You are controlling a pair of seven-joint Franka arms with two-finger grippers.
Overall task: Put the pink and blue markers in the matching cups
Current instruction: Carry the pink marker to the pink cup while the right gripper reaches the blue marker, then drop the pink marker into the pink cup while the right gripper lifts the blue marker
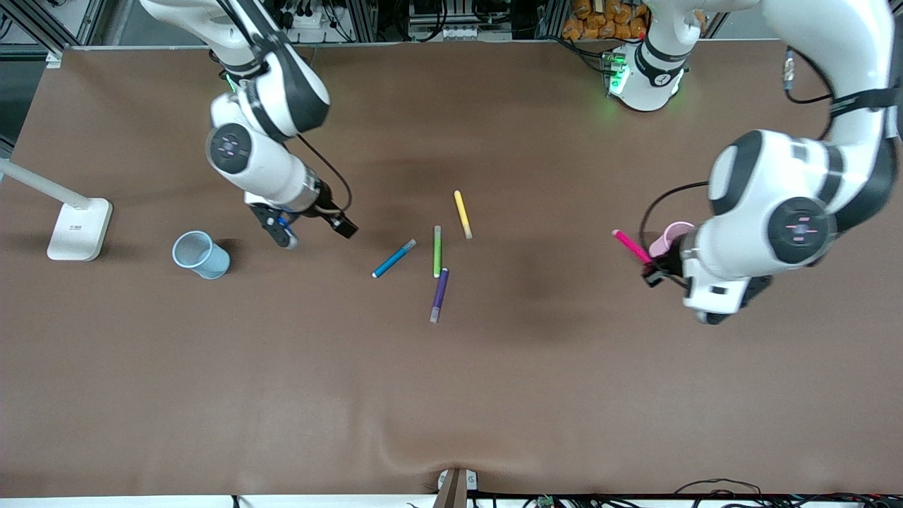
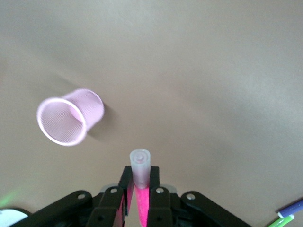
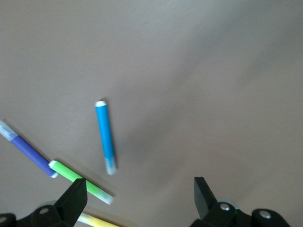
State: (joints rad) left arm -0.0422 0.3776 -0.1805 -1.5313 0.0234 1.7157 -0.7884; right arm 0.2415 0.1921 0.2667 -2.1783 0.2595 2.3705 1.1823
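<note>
Left claw (image 2: 140,196) pinching pink marker (image 1: 630,246) above surface (image 1: 494,388), beside pink cup (image 2: 71,120). Right claw (image 3: 139,198) spread over blue marker (image 3: 105,136).

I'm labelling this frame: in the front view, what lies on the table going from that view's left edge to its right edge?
Lamp base → blue cup → blue marker → yellow pen → pink cup. The green and purple pens overlap in that order, so I skip them.

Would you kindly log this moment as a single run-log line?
left gripper: shut on pink marker, beside pink cup | right gripper: open, above table, between blue marker and blue cup | cups: none filled
</note>
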